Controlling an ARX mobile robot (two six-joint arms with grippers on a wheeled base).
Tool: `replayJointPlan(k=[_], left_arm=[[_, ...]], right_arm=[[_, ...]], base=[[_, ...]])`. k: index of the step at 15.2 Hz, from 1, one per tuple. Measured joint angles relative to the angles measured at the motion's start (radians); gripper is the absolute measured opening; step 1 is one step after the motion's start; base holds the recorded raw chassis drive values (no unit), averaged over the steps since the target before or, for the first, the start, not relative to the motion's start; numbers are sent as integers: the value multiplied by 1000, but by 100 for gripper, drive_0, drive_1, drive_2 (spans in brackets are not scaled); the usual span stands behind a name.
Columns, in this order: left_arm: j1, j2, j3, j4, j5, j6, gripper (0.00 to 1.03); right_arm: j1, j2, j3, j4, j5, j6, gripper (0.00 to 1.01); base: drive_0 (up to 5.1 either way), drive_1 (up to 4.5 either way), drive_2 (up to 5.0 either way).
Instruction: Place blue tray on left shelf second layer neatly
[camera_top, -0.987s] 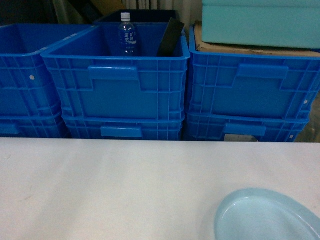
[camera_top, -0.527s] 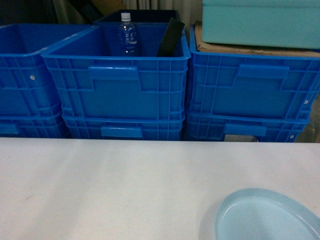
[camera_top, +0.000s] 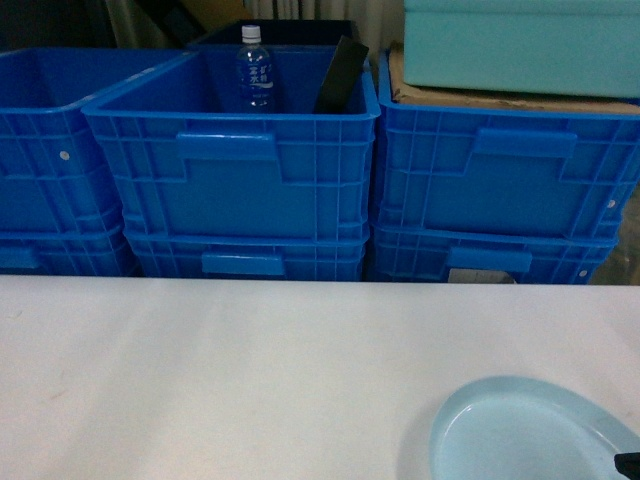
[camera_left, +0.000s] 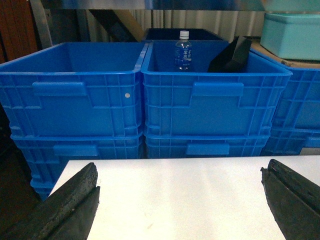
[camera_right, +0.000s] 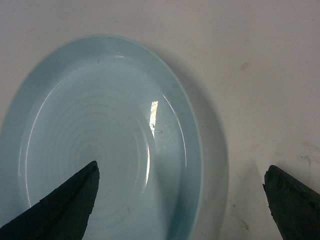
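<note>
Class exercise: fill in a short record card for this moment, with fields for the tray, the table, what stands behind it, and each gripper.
tray: blue tray, empty, lying flat on the white table at its near right corner
behind table: stacked blue crates; the middle top crate holds a water bottle and a dark flat object
upper right: teal box on cardboard atop a crate
left gripper: jaws open, over bare table, holding nothing
right gripper: jaws open above the tray's right rim, not touching it
shelf: not identifiable
</note>
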Motion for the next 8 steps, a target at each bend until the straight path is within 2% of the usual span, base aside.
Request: replayJointPlan(k=[4, 8], left_arm=[[0, 0, 0, 0, 0, 0, 98], [0, 0, 0, 0, 0, 0, 98]], right_arm=[[20, 16, -22, 43, 4, 25, 98], [58, 17, -30, 62, 28, 47, 98]], base=[[0, 0, 0], [0, 0, 0]])
